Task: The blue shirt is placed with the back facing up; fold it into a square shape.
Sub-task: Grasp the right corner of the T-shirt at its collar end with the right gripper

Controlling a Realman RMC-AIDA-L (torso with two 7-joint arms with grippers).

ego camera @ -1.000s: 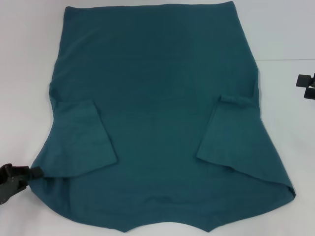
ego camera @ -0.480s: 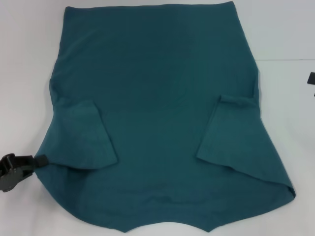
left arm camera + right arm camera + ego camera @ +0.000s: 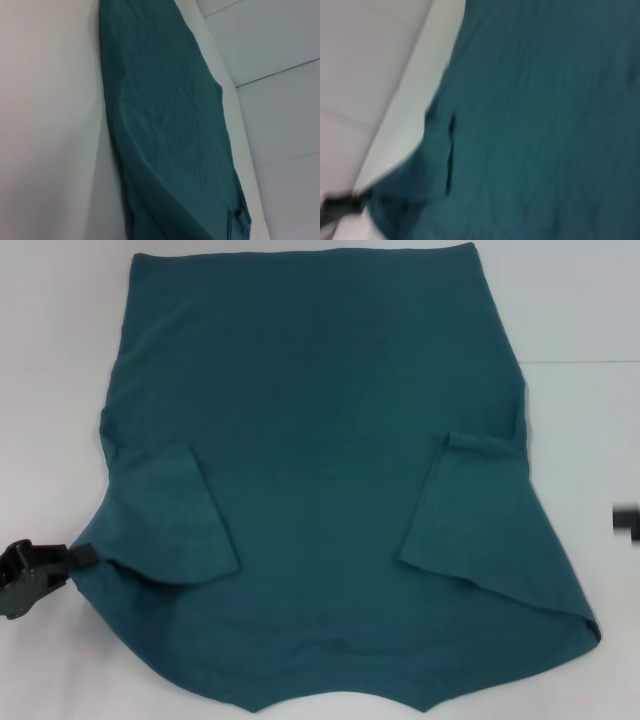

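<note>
Left jaws (image 3: pixel 82 556) at blue shirt (image 3: pixel 320 470) edge

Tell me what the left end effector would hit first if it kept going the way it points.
The shirt: the left end effector points inward at its near-left edge, apparently touching it already, though depth is unclear.

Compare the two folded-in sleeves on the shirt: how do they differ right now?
On the blue shirt, the left sleeve lies smooth; the right sleeve has a small bunched fold at its top. The left hand is at the shirt's edge by the left sleeve; the right hand stays off the cloth, away from the right sleeve, at the picture's edge. Both sleeves are folded inward over the back.
</note>
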